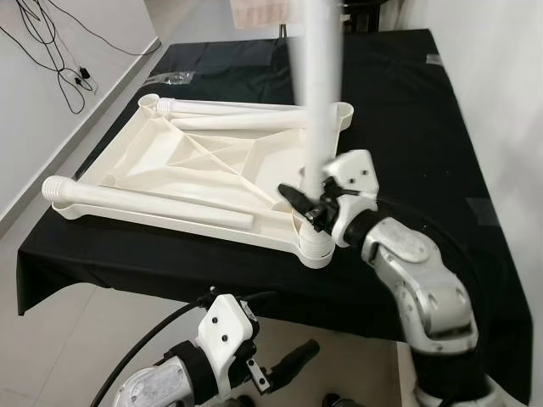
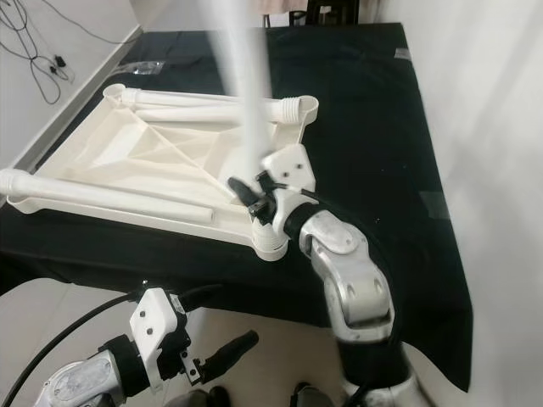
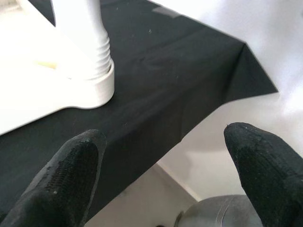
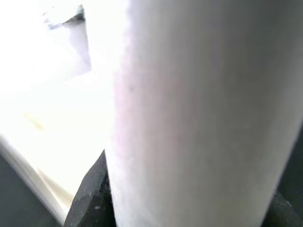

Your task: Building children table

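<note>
A white plastic table top (image 1: 170,153) lies upside down on the black-clothed table (image 1: 407,102). One white leg (image 1: 318,85) stands upright in the near right corner socket (image 1: 316,248). My right gripper (image 1: 310,203) is shut on this leg just above the socket; up close the leg (image 4: 199,113) sits between its black fingers (image 4: 90,194). Another leg (image 1: 144,202) lies along the top's near edge, and two more legs (image 1: 233,114) lie along the far edge. My left gripper (image 3: 165,146) hangs open below the table's front edge, with nothing in it, facing the socket (image 3: 94,87).
The table's front edge overhangs the floor just ahead of my left arm (image 1: 212,339). Cables (image 1: 51,51) hang down the wall at the left. A clear plastic bag (image 1: 174,78) lies at the far left of the cloth. A white wall (image 1: 509,85) runs along the right.
</note>
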You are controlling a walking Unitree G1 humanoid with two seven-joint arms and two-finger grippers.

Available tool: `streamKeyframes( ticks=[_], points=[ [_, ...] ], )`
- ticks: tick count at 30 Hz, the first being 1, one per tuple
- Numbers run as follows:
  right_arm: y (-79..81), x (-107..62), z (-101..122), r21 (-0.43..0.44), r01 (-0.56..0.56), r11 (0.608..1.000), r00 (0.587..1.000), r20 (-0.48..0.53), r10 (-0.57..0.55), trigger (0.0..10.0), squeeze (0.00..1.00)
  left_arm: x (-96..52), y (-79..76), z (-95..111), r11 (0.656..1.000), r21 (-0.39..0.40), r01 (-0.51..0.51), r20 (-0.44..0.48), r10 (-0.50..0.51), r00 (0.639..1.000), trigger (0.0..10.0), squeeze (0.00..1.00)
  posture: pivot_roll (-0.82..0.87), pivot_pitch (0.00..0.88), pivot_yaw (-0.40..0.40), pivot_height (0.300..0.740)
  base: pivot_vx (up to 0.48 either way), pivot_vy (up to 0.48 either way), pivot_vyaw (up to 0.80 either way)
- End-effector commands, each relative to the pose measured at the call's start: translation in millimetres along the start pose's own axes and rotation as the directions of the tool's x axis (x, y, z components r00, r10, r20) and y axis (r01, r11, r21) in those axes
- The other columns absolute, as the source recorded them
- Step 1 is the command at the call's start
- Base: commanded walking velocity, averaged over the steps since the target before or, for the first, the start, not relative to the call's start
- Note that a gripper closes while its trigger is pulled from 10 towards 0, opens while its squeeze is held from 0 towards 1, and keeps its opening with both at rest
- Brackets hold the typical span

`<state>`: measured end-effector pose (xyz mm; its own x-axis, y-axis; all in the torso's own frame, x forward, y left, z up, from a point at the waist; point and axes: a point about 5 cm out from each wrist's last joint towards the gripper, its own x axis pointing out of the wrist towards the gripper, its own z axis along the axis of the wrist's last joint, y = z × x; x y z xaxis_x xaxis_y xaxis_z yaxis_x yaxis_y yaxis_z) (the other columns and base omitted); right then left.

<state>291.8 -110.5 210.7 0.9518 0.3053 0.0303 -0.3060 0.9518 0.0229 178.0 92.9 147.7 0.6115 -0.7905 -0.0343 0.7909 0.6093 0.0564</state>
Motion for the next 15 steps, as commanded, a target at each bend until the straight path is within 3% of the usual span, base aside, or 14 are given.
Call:
streamKeyframes(
  ticks=[1,2,6,11,13,14,15],
  points=[
    [-23.6,-13.3,-56,0.011,0.218,0.976,0.936,-0.286,-0.206,10.0,0.00,-4.0,2.1,-5,1.000,-0.001,-0.006,-0.021,0.006,1.000,10.0,0.00,-0.02,0.232,0.096,0.740,0.000,0.000,0.00],
    [-21.4,-14.9,-56,0.042,0.269,0.962,0.930,-0.272,-0.249,10.0,0.00,-4.4,2.8,-5,1.000,0.000,-0.007,-0.023,0.007,1.000,10.0,0.00,-0.01,0.232,0.098,0.740,0.000,0.000,0.00],
    [-15.1,-14.1,-53,0.083,0.288,0.954,0.935,-0.239,-0.261,10.0,0.00,-5.1,3.5,-5,1.000,0.003,-0.009,-0.025,0.009,1.000,10.0,0.00,-0.01,0.228,0.099,0.740,0.000,0.000,0.00],
    [-6.8,-10.4,-49,0.078,0.238,0.968,0.960,-0.170,-0.222,10.0,0.00,-5.9,4.9,-6,1.000,0.007,-0.012,-0.030,0.012,0.999,10.0,0.00,0.00,0.227,0.100,0.740,0.000,0.000,0.00],
    [-3.2,-8.4,-46,0.063,0.185,0.981,0.974,-0.142,-0.175,10.0,0.00,-6.0,5.3,-6,1.000,0.008,-0.013,-0.031,0.013,0.999,10.0,0.00,0.00,0.226,0.101,0.740,0.000,0.000,0.00],
    [1.0,-5.3,-40,0.042,0.100,0.994,0.991,-0.091,-0.096,10.0,0.00,-6.1,5.9,-7,1.000,0.010,-0.014,-0.033,0.014,0.999,10.0,0.00,0.00,0.222,0.103,0.740,0.000,0.000,0.00],
    [1.0,-5.3,-40,0.042,0.100,0.994,0.991,-0.091,-0.096,10.0,0.00,-6.1,5.9,-7,1.000,0.010,-0.014,-0.033,0.014,0.999,10.0,0.00,0.00,0.222,0.103,0.740,0.000,0.000,0.00]
  ],
)
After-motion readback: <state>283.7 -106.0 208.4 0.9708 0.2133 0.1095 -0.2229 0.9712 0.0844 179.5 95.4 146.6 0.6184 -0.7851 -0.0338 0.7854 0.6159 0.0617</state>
